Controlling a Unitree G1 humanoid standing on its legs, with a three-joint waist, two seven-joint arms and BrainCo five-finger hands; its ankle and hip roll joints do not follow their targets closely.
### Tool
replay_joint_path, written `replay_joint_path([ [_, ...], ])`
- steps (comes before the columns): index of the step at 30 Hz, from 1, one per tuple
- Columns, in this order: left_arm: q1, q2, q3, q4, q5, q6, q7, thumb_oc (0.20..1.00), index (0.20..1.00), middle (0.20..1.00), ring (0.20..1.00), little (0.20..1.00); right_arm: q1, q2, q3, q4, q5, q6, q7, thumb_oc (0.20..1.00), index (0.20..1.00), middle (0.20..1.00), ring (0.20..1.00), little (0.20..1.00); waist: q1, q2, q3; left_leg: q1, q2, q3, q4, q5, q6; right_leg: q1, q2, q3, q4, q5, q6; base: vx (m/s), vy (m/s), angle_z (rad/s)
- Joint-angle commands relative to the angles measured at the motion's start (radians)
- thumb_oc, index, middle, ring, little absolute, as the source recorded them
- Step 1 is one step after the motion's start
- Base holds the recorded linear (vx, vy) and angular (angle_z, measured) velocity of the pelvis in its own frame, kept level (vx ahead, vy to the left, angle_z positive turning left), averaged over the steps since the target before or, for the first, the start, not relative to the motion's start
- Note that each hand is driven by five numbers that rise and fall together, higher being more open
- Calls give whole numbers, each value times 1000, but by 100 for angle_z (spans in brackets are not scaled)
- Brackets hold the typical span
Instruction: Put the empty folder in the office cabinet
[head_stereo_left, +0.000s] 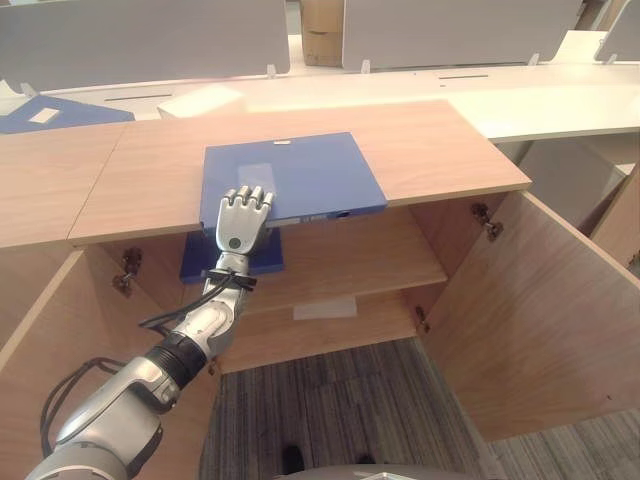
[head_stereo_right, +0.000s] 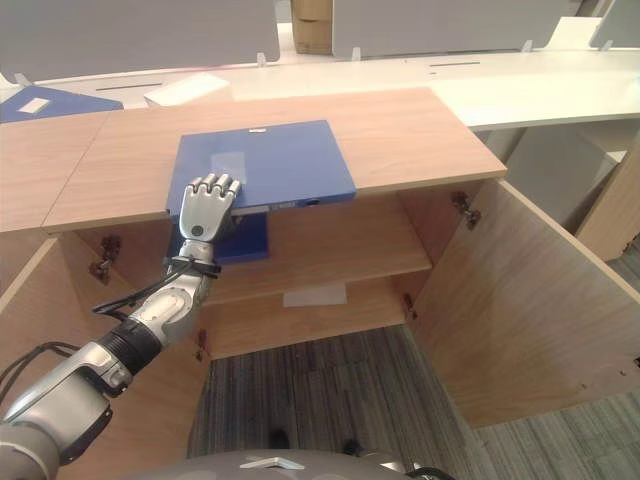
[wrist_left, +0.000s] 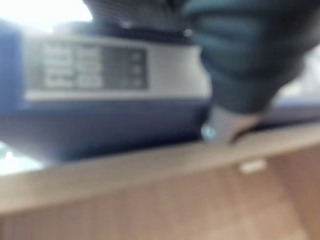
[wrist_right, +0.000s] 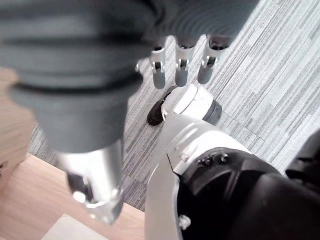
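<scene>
A blue folder (head_stereo_left: 300, 170) lies flat on the wooden top of the office cabinet (head_stereo_left: 440, 150), its labelled spine (wrist_left: 90, 67) jutting a little over the front edge. My left hand (head_stereo_left: 243, 215) reaches up from below and grips that front edge, with its fingers (head_stereo_right: 212, 187) curled over the folder's cover and its thumb (wrist_left: 227, 125) under the spine. The cabinet stands open below the hand. My right hand (wrist_right: 181, 70) hangs low over the carpet, fingers relaxed and holding nothing.
A second blue folder (head_stereo_left: 232, 258) lies flat on the upper shelf (head_stereo_left: 360, 255) behind my left wrist. A white sheet (head_stereo_left: 325, 308) lies on the lower shelf. The right door (head_stereo_left: 540, 310) is swung wide open. Another blue folder (head_stereo_left: 50, 112) lies on the white desk behind.
</scene>
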Motion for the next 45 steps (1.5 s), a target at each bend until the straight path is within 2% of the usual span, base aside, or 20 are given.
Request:
replay_joint_path([
  [1, -43, 29, 3, 110, -39, -23, 38, 200, 200, 200, 200, 200, -1, -35, -3, -34, 31, -10, 5, 1000, 1000, 1000, 1000, 1000, -10, -18, -10, 38, -13, 25, 0, -149, -27, -83, 14, 8, -2, 52, 72, -45, -1, -3],
  [6, -46, 48, 59, 104, -147, -89, 165, 200, 200, 200, 200, 200, -8, -33, -10, -39, 45, -15, 13, 1000, 1000, 1000, 1000, 1000, 2, -19, -20, 43, -16, 21, 0, -153, -26, -74, 8, -5, -2, 46, 70, -49, -8, -1],
  [11, -78, 79, 155, -30, -269, -151, 231, 200, 200, 200, 200, 200, -26, -18, 3, -73, 75, -8, -6, 1000, 1000, 1000, 1000, 1000, 20, -16, -36, 55, -23, 2, 0, -161, -21, -54, 3, -21, -2, 36, 59, -52, -17, 1],
  [18, -91, 87, 315, -235, -288, -176, 194, 200, 200, 200, 200, 200, -50, 16, 15, -99, 98, -16, -27, 1000, 1000, 1000, 1000, 1000, 41, -13, -52, 68, -30, -26, 0, -169, -15, -30, 1, -33, -2, 21, 46, -30, -26, 7],
  [20, -88, 79, 436, -375, -513, -276, 122, 200, 200, 200, 200, 200, -73, 44, 18, -90, 105, -32, -34, 1000, 1000, 1000, 1000, 1000, 63, -10, -66, 79, -36, -50, 0, -170, -15, -12, 0, -49, -2, 11, 40, -31, -57, 18],
  [21, -80, 56, 463, -423, -656, -296, 54, 200, 200, 200, 200, 200, -82, 50, 18, -86, 107, -38, -35, 1000, 1000, 1000, 1000, 1000, 70, -10, -67, 81, -38, -57, 0, -170, -14, -8, 0, -54, -2, 9, 39, -18, -28, 16],
  [22, -80, 56, 463, -423, -656, -296, 54, 200, 200, 200, 200, 200, -82, 50, 18, -86, 107, -38, -35, 1000, 1000, 1000, 1000, 1000, 70, -10, -67, 81, -38, -57, 0, -170, -14, -8, 0, -54, -2, 9, 39, -14, -18, 17],
  [23, -70, 36, 479, -456, -774, -303, 4, 200, 200, 200, 200, 200, -86, 55, 19, -87, 108, -43, -35, 1000, 1000, 1000, 1000, 1000, 73, -8, -67, 82, -38, -62, 0, -170, -14, -5, 0, -57, -2, 8, 38, -17, -14, 24],
  [26, -25, -53, 512, -569, -1189, -260, -199, 200, 200, 200, 200, 200, -108, 72, 16, -98, 122, -77, -28, 1000, 1000, 1000, 1000, 1000, 93, -2, -65, 86, -41, -81, 0, -167, -11, 3, 0, -69, -2, 6, 34, -31, -15, 16],
  [27, -25, -53, 512, -569, -1189, -260, -199, 200, 200, 200, 200, 200, -108, 72, 16, -98, 122, -77, -28, 1000, 1000, 1000, 1000, 1000, 93, -2, -65, 86, -41, -81, 0, -167, -11, 3, 0, -69, -2, 6, 34, -31, -7, 7],
  [28, -9, -71, 514, -596, -1313, -242, -234, 200, 200, 200, 200, 200, -118, 72, 14, -107, 127, -92, -21, 1000, 1000, 1000, 1000, 1000, 100, 0, -64, 88, -43, -87, 0, -165, -11, 5, 0, -73, -2, 6, 34, -16, -3, 4],
  [29, -9, -71, 514, -596, -1313, -242, -234, 200, 200, 200, 200, 200, -118, 72, 14, -107, 127, -92, -21, 1000, 1000, 1000, 1000, 1000, 100, 0, -64, 88, -43, -87, 0, -165, -11, 5, 0, -73, -2, 6, 34, -38, -5, 11],
  [30, 13, -85, 522, -616, -1470, -217, -285, 200, 200, 200, 200, 200, -130, 72, 12, -118, 135, -119, -2, 1000, 1000, 1000, 1000, 1000, 108, 2, -62, 89, -45, -94, 0, -163, -10, 8, 0, -77, -2, 6, 32, -22, -2, 7],
  [31, 13, -85, 522, -616, -1470, -217, -285, 200, 200, 200, 200, 200, -130, 72, 12, -118, 135, -119, -2, 1000, 1000, 1000, 1000, 1000, 108, 2, -62, 89, -45, -94, 0, -163, -10, 8, 0, -77, -2, 6, 32, -55, -1, 12],
  [32, 42, -87, 531, -635, -1653, -187, -334, 200, 200, 200, 200, 200, -149, 64, 12, -142, 148, -153, 15, 1000, 1000, 1000, 1000, 1000, 121, 4, -63, 87, -47, -103, 0, -158, -10, 8, 1, -83, -2, 8, 31, -33, 1, 5],
  [33, 42, -87, 531, -635, -1653, -187, -334, 200, 200, 200, 200, 200, -149, 64, 12, -142, 148, -153, 15, 1000, 1000, 1000, 1000, 1000, 121, 4, -63, 87, -47, -103, 0, -158, -10, 8, 1, -83, -2, 8, 31, -52, 4, 5],
  [35, 108, -75, 544, -651, -1900, -103, -426, 200, 200, 200, 200, 200, -178, 43, 15, -222, 152, -197, 11, 1000, 1000, 1000, 1000, 1000, 139, 5, -61, 86, -50, -109, 0, -152, -10, 7, -1, -96, -2, 13, 31, -66, 6, 1],
  [37, 108, -75, 544, -651, -1900, -103, -426, 200, 200, 200, 200, 200, -178, 43, 15, -222, 152, -197, 11, 1000, 1000, 1000, 1000, 1000, 139, 5, -61, 86, -50, -109, 0, -152, -10, 7, -1, -96, -2, 13, 31, -23, 1, 1],
  [40, 198, -89, 529, -677, -2014, -5, -485, 200, 200, 200, 200, 200, -218, 20, 36, -345, 176, -211, -17, 1000, 1000, 1000, 1000, 1000, 161, 2, -51, 85, -52, -112, 0, -148, -5, 9, -7, -114, -2, 16, 29, -87, -6, 6],
  [45, 281, -74, 534, -664, -2028, 58, -507, 200, 200, 200, 200, 200, -252, -26, 48, -458, 198, -196, -33, 1000, 1000, 1000, 1000, 1000, 176, 0, -44, 87, -54, -112, 0, -144, -2, 13, -11, -126, -2, 18, 29, -53, 4, 7],
])
